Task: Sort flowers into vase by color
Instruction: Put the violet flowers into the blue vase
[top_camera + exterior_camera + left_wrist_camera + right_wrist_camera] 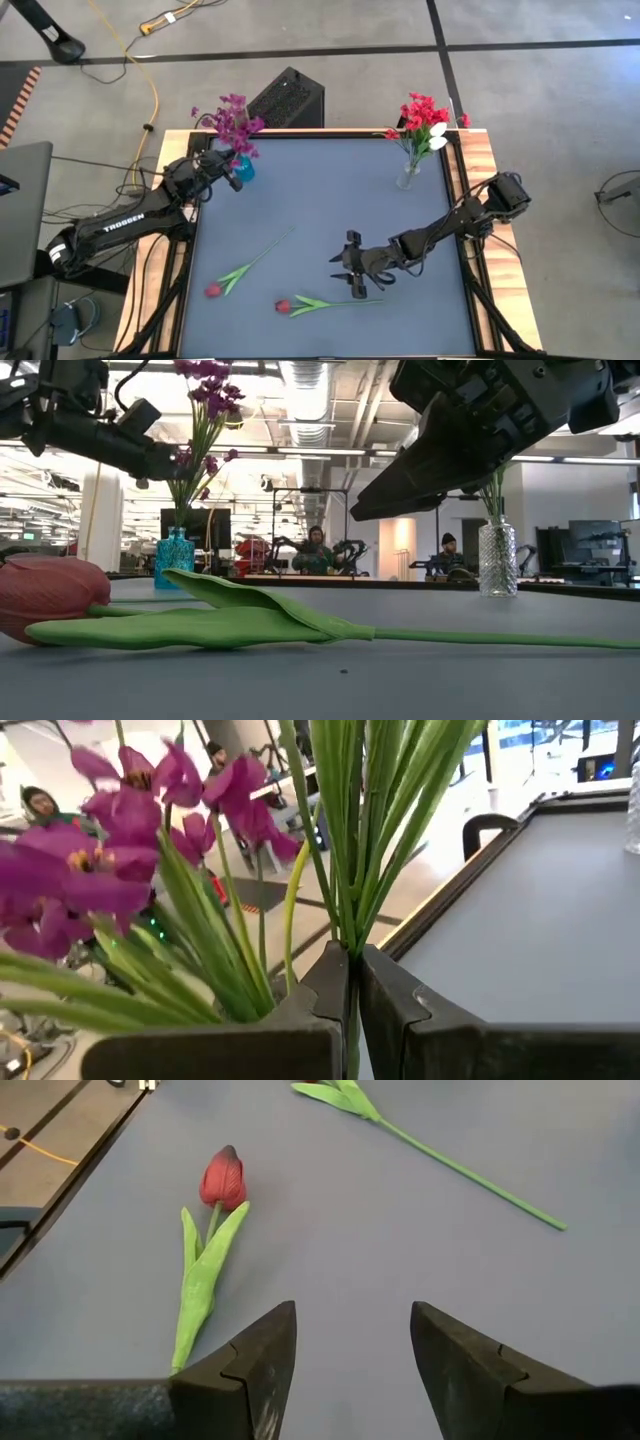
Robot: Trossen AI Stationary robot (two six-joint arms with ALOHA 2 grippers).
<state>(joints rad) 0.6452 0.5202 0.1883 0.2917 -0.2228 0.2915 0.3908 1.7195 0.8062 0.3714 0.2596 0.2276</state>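
A spray of purple flowers (234,122) stands over a blue vase (175,558) at the table's far left corner, with my left gripper (352,965) shut on its green stems. A clear vase (408,176) at the far right holds red and white flowers (424,118). Two red tulips lie flat on the grey mat: one near the front middle (284,305), one to its left (213,290). My right gripper (352,1342) hovers open above the mat, just right of the front-middle tulip (222,1178), touching nothing. My left gripper pinches the bundle of green stems (345,915) of the purple flowers between its two fingers. The fingers point level and lie across the stems. The stems stand roughly upright, blooms above the fingers, and in the low view they run down into the blue vase.
A raised wooden rim (478,150) frames the mat. A black box (287,98) stands behind the far edge. Bare mat lies between the two vases and in the middle (320,190). People sit in the room beyond the table.
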